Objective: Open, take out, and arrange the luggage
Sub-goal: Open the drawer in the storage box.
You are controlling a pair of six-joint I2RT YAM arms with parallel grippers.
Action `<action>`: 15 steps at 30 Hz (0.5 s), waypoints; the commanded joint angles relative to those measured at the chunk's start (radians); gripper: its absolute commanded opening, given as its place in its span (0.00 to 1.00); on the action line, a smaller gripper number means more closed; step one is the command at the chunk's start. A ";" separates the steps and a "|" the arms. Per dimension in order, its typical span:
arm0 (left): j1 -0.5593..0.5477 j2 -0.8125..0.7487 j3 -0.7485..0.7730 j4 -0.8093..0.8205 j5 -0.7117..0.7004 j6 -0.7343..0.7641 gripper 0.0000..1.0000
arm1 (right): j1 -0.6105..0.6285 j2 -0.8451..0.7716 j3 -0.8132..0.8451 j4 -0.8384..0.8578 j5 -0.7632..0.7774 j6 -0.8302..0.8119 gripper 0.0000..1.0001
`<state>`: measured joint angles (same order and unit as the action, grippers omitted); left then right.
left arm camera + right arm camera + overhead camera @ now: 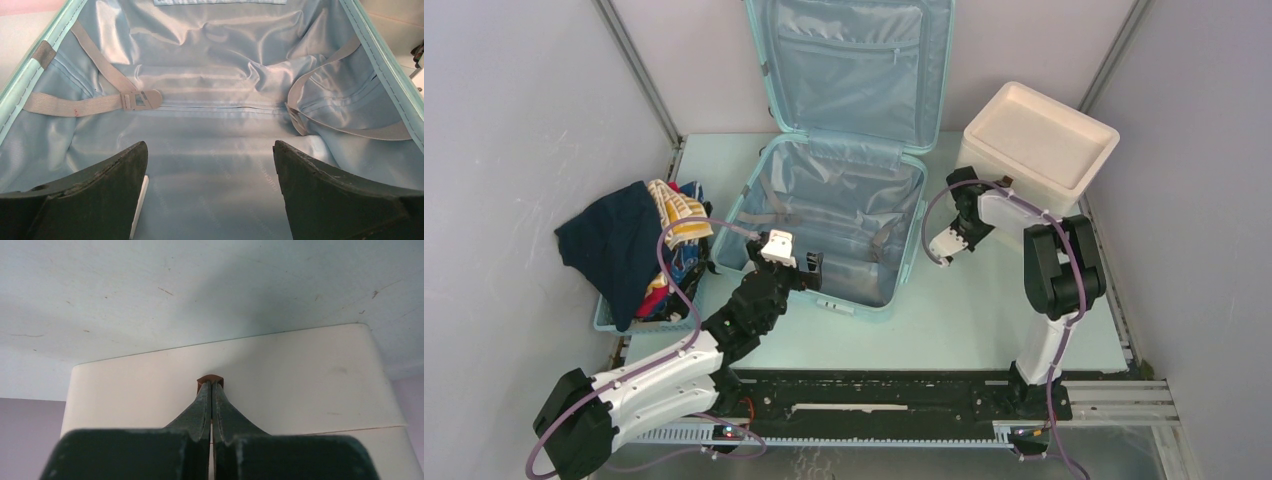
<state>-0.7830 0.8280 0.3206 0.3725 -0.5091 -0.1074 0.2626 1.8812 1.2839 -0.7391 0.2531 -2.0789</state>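
large pale mint-blue hard-shell suitcase (854,200): lies open at mid-table, lid upright at the back | your left gripper (210,190): jaws spread wide, empty, over its grey-blue lining (210,90) | your right gripper (210,386): jaws pressed together on the brown tab (210,378) of the cream-white box (300,380)

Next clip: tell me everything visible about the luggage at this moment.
The luggage is a pale mint-blue hard-shell suitcase lying open on the table, its lid standing up at the back. Both halves are lined in shiny grey-blue fabric, and the lid has a zip pocket. Grey elastic straps with a buckle lie undone in the lower shell, which looks empty. The open left gripper hovers over its near-left part; contact cannot be told.
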 commanded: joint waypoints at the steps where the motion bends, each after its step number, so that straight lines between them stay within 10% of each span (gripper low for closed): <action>1: 0.005 -0.020 -0.021 0.032 0.004 -0.012 1.00 | 0.047 -0.085 -0.015 -0.081 -0.014 0.043 0.00; 13: 0.005 -0.039 -0.035 0.040 0.003 -0.015 1.00 | 0.192 -0.195 -0.150 -0.124 -0.122 0.205 0.00; 15: 0.005 -0.041 -0.036 0.041 0.003 -0.014 1.00 | 0.209 -0.211 -0.152 -0.111 -0.154 0.292 0.17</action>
<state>-0.7830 0.8062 0.3111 0.3782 -0.5091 -0.1074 0.4404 1.7294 1.1431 -0.8345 0.1658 -1.9259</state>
